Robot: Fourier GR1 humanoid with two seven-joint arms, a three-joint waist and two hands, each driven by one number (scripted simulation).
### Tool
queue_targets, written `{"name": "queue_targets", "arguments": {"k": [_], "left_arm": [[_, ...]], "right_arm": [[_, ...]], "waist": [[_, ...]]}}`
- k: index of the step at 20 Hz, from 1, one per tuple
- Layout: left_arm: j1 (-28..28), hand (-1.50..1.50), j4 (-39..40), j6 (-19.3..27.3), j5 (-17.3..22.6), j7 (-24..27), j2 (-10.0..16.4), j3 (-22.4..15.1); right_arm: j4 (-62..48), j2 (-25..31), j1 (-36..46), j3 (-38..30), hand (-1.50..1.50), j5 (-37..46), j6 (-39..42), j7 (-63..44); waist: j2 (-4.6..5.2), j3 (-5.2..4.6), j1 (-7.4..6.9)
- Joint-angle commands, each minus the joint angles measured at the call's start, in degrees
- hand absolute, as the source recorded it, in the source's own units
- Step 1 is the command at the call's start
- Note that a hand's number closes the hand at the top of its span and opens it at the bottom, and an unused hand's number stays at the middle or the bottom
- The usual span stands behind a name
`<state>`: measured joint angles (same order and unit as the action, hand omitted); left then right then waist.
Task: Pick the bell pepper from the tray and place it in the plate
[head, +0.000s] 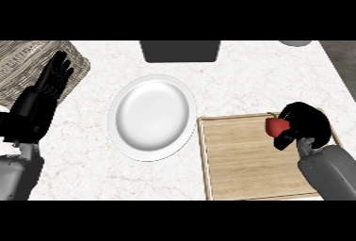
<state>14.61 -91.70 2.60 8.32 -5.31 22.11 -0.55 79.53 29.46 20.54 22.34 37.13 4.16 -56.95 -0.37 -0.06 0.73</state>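
Head view: at the frame's right, your right hand [306, 123] curls round the red bell pepper [276, 125], hiding most of it, over the upper right of the tray [240, 164]. The plate [153, 117] lies just left. Your left hand [50, 82] rests open at upper left, over a woven mat [15, 57]; a dark object [181, 51] is cut off at top centre.

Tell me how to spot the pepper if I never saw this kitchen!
Start at the wooden tray at the right of the counter, beside the white plate. Near the tray's far right corner, the robot's right hand curls round the bell pepper. It is the only red thing here, small against the black hand and pale wood.
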Motion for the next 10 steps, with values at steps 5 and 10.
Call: {"name": "queue_targets", "arguments": {"k": [5,10], "left_arm": [[-3.3,0.0,1.1,0.2,0.1,0.3,1.5,2.8],[-4.5,0.0,-2.5,-0.4,0.9,0.0,1.0,2.5]], "right_arm": [[23.1,0.1,-21.2,10.1,1.5,18.3,-9.6,-14.1],[40.4,-3.3,-30.2,15.6,1.5,29.3,-9.7,-17.5]], "waist": [[-1.42,-0.22,4.83],[-0.99,-0.12,2.47]]}}
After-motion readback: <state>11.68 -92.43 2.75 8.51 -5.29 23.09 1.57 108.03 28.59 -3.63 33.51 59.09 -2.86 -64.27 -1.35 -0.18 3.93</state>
